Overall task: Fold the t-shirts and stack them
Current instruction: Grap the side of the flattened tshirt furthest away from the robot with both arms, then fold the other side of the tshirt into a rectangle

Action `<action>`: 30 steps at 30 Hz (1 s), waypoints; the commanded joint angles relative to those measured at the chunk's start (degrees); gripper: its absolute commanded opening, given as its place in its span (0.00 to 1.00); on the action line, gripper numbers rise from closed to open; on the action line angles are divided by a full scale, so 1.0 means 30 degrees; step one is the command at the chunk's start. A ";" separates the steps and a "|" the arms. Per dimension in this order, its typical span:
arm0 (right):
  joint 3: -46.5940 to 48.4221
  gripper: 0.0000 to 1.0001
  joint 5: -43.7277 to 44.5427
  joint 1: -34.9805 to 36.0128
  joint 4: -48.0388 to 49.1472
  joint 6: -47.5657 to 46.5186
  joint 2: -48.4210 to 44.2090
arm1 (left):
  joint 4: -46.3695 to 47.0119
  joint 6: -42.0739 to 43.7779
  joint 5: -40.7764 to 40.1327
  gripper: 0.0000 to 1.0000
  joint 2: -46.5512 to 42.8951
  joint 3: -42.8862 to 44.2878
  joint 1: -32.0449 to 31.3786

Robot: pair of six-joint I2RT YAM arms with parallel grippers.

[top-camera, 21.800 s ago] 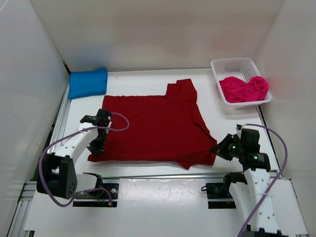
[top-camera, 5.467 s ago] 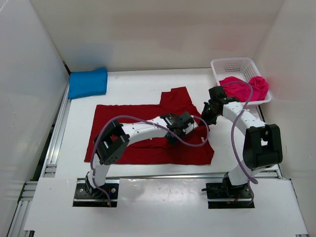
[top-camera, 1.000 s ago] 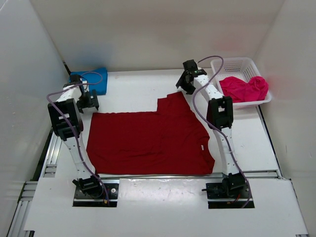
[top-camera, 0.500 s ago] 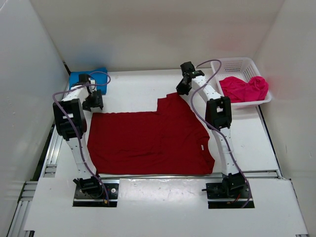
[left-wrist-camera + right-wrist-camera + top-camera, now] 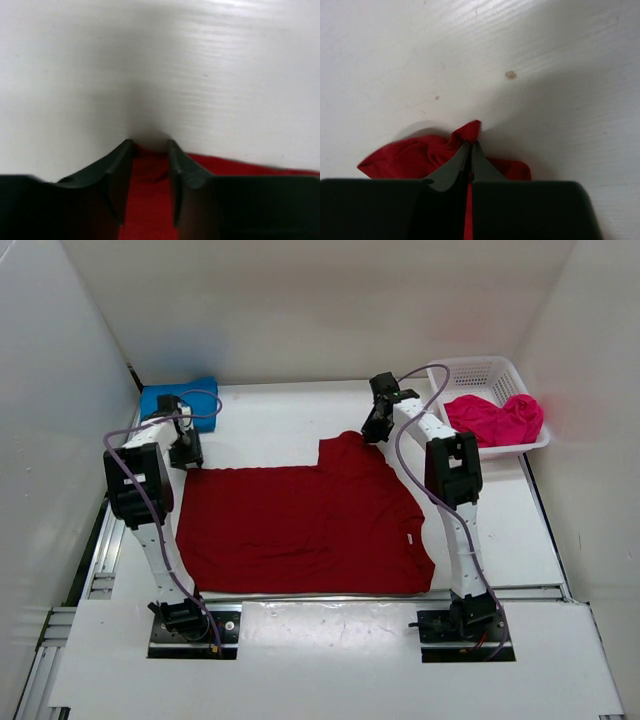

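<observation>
A dark red t-shirt (image 5: 300, 525) lies spread flat in the middle of the white table (image 5: 270, 415), one sleeve reaching toward the back. The left gripper (image 5: 188, 458) is down at the shirt's far left corner. Its fingers (image 5: 117, 170) stand apart, straddling the cloth edge without pinching it. The right gripper (image 5: 370, 435) is at the far sleeve, clenched on a small bunch of red fabric that pokes out past its tips. A folded bright blue t-shirt (image 5: 150, 402) sits in the far left corner. A crumpled pink t-shirt (image 5: 495, 420) lies in a white mesh basket (image 5: 470, 370) at far right.
</observation>
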 commanded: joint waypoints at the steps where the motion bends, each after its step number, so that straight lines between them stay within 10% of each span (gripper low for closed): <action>1: -0.0534 0.00 -0.0265 -0.0006 0.0280 -0.1519 -0.1370 | -0.2404 0.0208 -0.0342 0.38 0.1312 -0.1028 -0.0295; 3: -0.0534 0.00 -0.0762 -0.0006 0.0280 -0.1783 -0.1544 | -0.2582 0.0208 -0.0108 0.10 0.1491 -0.0823 -0.0295; 8: -0.1525 0.00 -0.1527 -0.0006 0.0456 -0.2811 -0.3181 | -0.2582 0.0208 -0.1100 0.10 0.0703 -0.0647 -0.0645; 21: -1.8301 0.00 -0.0384 0.0988 0.2477 -0.4132 -1.8354 | -0.1323 0.0208 -0.5175 0.10 -0.6500 -0.5563 -0.0822; 30: -2.3353 0.00 0.0495 0.1986 0.1806 -0.2550 -2.4276 | -0.1323 0.0208 -0.6114 0.10 -0.9786 -0.9023 -0.1437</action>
